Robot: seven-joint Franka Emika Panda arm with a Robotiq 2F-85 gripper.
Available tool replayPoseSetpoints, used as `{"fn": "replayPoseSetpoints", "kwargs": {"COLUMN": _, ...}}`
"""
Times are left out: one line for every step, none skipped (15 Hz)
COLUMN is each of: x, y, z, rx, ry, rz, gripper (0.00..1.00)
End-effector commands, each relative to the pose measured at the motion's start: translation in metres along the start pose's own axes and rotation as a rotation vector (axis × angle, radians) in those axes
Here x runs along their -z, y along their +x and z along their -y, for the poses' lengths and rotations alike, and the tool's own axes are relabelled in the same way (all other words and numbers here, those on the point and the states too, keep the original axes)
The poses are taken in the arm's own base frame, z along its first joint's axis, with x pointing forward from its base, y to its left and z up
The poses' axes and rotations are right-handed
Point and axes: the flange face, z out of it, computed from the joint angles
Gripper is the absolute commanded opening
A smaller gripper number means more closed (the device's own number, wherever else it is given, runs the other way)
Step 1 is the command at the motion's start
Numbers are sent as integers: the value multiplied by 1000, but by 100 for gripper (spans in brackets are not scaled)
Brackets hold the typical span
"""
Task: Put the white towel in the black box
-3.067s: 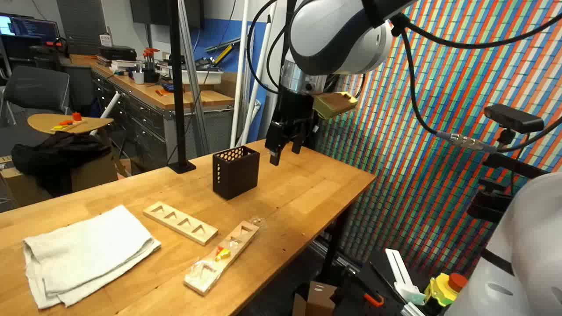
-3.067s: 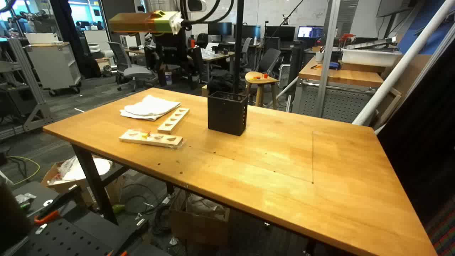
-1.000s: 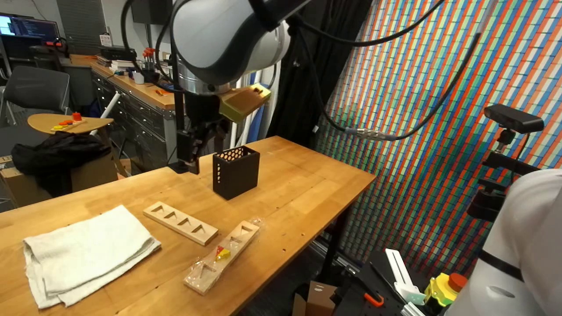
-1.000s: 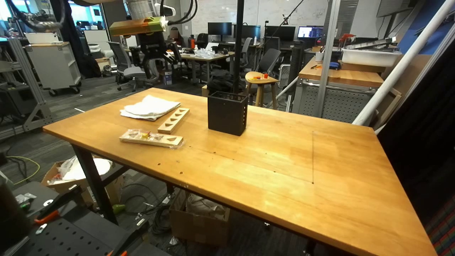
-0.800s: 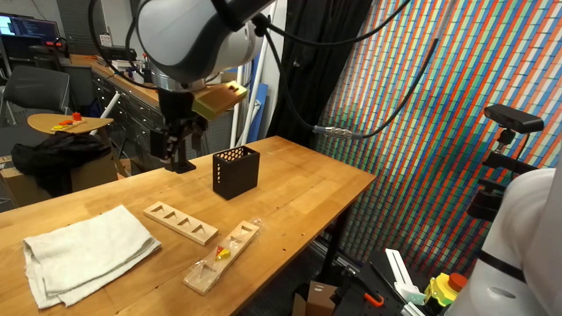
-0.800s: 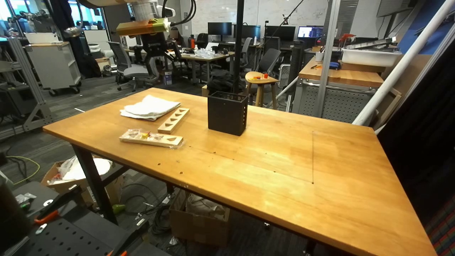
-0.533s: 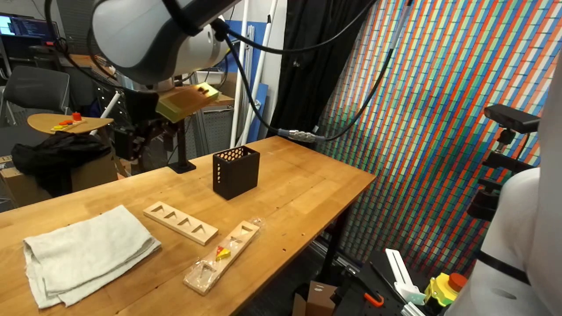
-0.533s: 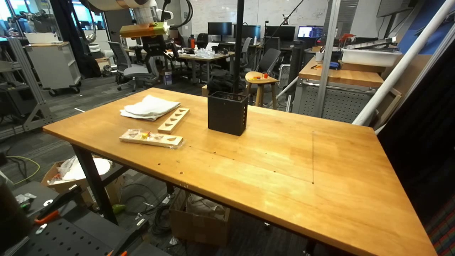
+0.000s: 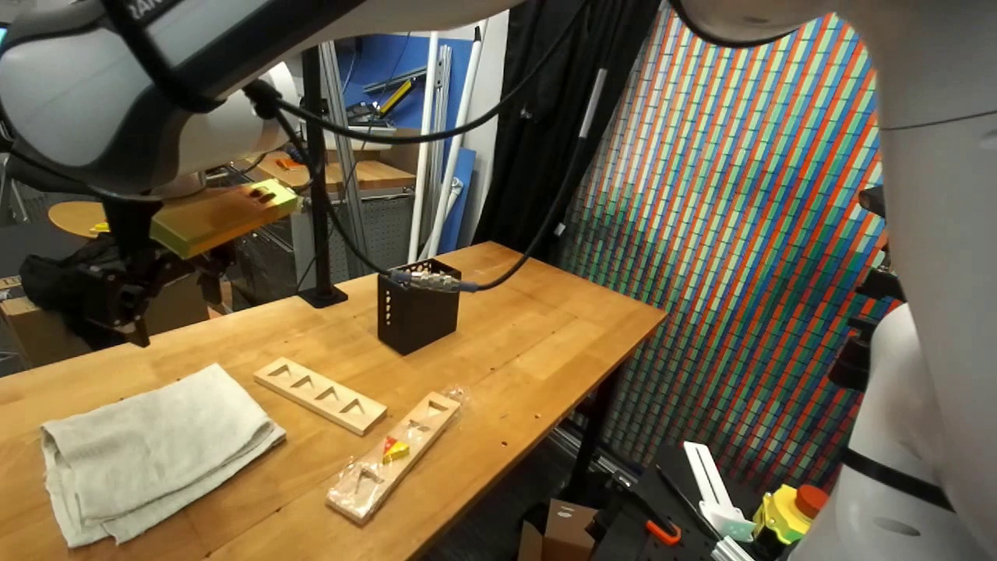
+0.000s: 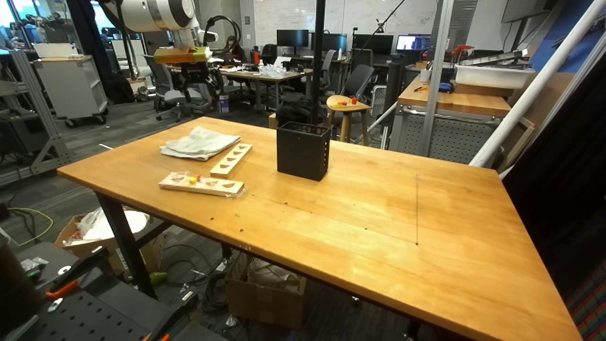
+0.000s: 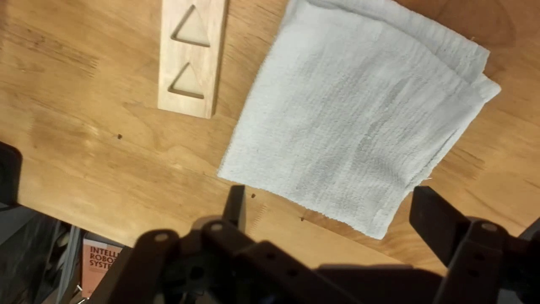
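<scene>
Lab room: far behind the black box [image 10: 301,154] stand a whiteboard [image 10: 284,16] and computer monitors [image 10: 292,38].
Wooden worktop [image 10: 378,208]: it carries the box, which stands upright, its mouth upwards.
White towel [image 9: 156,452]: folded flat, unmoved, well apart from the box; a triangle-slotted wooden board [image 9: 315,389] lies between the two.
Claw [image 11: 329,196]: its fingers stand wide apart and clamp nothing; it hangs on the towel's side of the box, and the wrist view shows the towel's border below, between the fingers.
Claw's travel: in an exterior view it has passed over from the opposite side of the box; I judge this as the approach, with the grasp not yet made.
Cable connector [image 9: 427,280]: it has come in front of the box in an exterior view and hides part of the rim; how near it is, I cannot tell.
Towel into box: the next need is probably to go down and pinch an edge; the cloth looks wider than the mouth, so it may hang over.
</scene>
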Motion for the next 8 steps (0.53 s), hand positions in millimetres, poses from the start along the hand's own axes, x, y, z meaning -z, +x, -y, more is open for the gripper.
{"fn": "replayPoseSetpoints", "kwargs": {"x": -19, "y": 33, "z": 21, "rx": -5, "ry": -7, "rz": 26, "gripper": 100}}
{"fn": "replayPoseSetpoints", "kwargs": {"x": -27, "y": 36, "z": 26, "rx": -2, "ry": -1, "rz": 34, "gripper": 100}}
{"fn": "replayPoseSetpoints", "kwargs": {"x": -35, "y": 39, "z": 31, "rx": 2, "ry": 3, "rz": 43, "gripper": 100}}
{"fn": "replayPoseSetpoints", "kwargs": {"x": -44, "y": 41, "z": 36, "rx": 7, "ry": 7, "rz": 51, "gripper": 100}}
{"fn": "replayPoseSetpoints", "kwargs": {"x": -54, "y": 43, "z": 39, "rx": 13, "ry": 10, "rz": 63, "gripper": 100}}
{"fn": "replayPoseSetpoints", "kwargs": {"x": -65, "y": 44, "z": 41, "rx": 16, "ry": 12, "rz": 74, "gripper": 100}}
{"fn": "replayPoseSetpoints", "kwargs": {"x": -76, "y": 45, "z": 44, "rx": 18, "ry": 16, "rz": 82, "gripper": 100}}
{"fn": "replayPoseSetpoints", "kwargs": {"x": -86, "y": 45, "z": 45, "rx": 22, "ry": 18, "rz": 90, "gripper": 100}}
